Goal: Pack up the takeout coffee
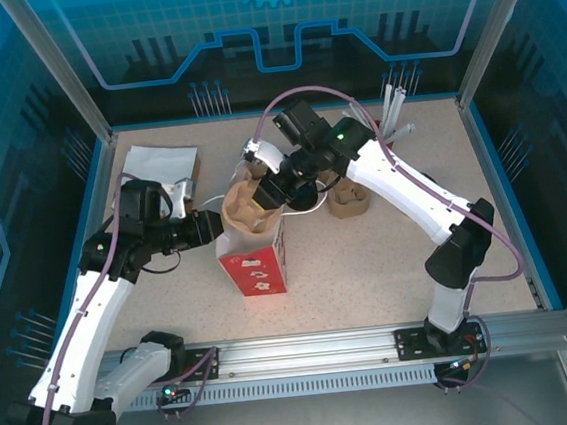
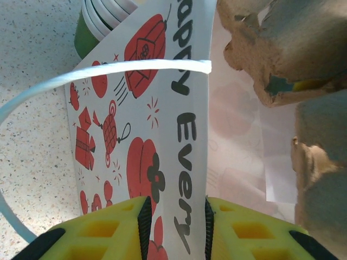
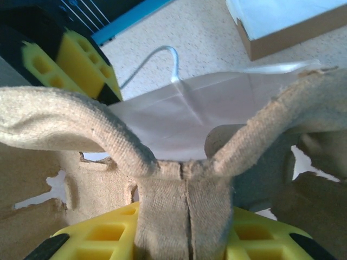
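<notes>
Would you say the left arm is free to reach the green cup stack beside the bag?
Probably not yet: the left gripper is part open around the wall of the paper bag, so it would have to back off first.

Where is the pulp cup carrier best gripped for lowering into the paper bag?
Grip the pulp cup carrier by its central upright web, where the two arched handles meet, coming from above. That web is thin and flat, fits between the fingers, and sits mid-tray, so it likely hangs level. The right gripper is shut on it there, at the mouth of the paper bag, whose wall is between the left gripper's open fingers.
</notes>
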`<state>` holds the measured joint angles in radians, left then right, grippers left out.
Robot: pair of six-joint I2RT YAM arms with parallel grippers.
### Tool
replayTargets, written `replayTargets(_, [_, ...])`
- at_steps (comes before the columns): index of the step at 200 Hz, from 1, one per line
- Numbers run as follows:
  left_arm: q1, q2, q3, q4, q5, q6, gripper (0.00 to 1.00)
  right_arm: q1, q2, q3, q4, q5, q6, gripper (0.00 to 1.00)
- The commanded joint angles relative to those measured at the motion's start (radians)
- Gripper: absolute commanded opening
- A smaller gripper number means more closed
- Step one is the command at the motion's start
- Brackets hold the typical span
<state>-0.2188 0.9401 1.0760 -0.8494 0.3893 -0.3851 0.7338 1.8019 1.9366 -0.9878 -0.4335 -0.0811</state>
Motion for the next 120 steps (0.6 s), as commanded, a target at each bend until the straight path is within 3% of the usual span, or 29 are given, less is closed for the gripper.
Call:
replayTargets(1, [0.007, -0.014, -0.013, -0.024, -0.007, 0.02, 0.32, 0.022, 0.036, 0.034, -0.083, 0.096, -0.051, 0.31])
replayTargets(79, [0.007, -0.014, -0.016, -0.013, -0.001, 0.007, 0.32, 0.061, 0.077, 0.076, -0.157, 0.229, -0.082, 0.3])
replayTargets(120, [0.007, -0.011, -0.012, 0.0, -0.001, 0.0, 0.25, 0.096, 0.098, 0.114, -0.208, 0.305, -0.152, 0.3])
